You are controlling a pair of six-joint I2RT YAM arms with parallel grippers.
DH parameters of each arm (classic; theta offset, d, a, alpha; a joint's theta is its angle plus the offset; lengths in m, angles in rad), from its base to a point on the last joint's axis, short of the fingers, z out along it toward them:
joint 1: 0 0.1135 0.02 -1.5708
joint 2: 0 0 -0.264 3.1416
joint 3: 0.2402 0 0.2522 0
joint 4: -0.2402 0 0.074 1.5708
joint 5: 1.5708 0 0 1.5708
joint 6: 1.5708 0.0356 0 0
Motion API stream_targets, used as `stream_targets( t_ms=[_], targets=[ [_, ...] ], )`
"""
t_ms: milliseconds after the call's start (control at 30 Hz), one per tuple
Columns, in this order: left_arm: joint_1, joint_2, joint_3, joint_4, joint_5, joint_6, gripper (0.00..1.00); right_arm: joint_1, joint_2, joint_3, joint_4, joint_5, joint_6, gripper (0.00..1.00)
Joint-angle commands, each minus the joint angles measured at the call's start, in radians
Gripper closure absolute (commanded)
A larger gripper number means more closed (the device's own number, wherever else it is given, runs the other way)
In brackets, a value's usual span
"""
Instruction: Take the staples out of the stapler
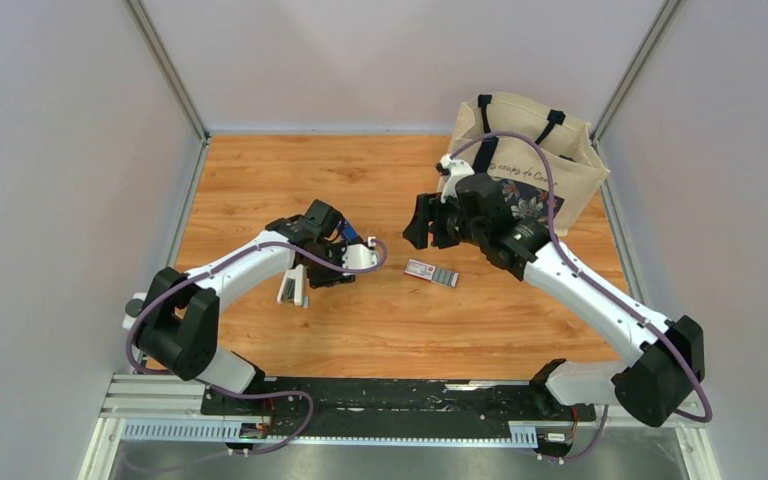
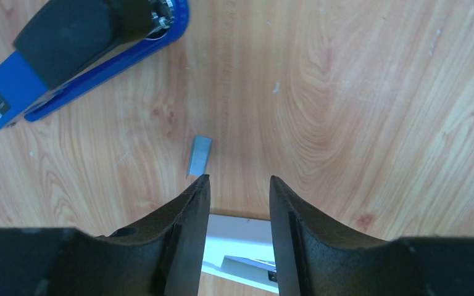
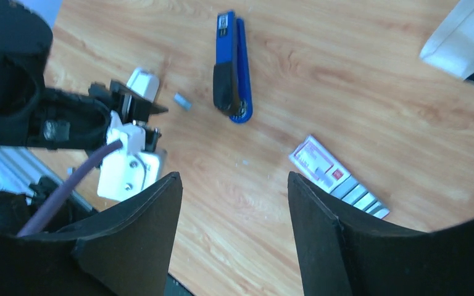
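Observation:
The dark-blue stapler (image 2: 68, 49) lies closed on the wooden table, up and to the left of my left gripper (image 2: 239, 185). It also shows in the right wrist view (image 3: 231, 68), and as a blue sliver beside the left wrist in the top view (image 1: 349, 237). A short silver staple strip (image 2: 199, 155) lies just beyond the left fingertip and shows in the right wrist view too (image 3: 182, 101). My left gripper is open and holds nothing. My right gripper (image 3: 234, 185) is open and empty, hovering above the table at centre right (image 1: 425, 225).
A white stapler (image 2: 241, 237) lies under my left fingers and shows in the top view (image 1: 293, 286). A staple box (image 1: 431, 273) with strips sliding out lies mid-table and in the right wrist view (image 3: 336, 179). A beige tote bag (image 1: 530, 160) stands at the back right.

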Motion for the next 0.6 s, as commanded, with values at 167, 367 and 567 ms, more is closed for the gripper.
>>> stream_targets(
  t_ms=[167, 367, 567],
  targets=[
    [-0.003, -0.034, -0.017, -0.093, 0.098, 0.346, 0.48, -0.058, -0.166, -0.249, 0.228, -0.142, 0.034, 0.32],
    [-0.002, 0.079, 0.095, -0.17, 0.067, 0.357, 0.48, -0.07, -0.233, -0.309, 0.275, -0.168, 0.042, 0.32],
    [0.0, 0.133, 0.132, -0.159, 0.047, 0.342, 0.48, -0.094, -0.276, -0.356, 0.301, -0.211, 0.043, 0.33]
  ],
)
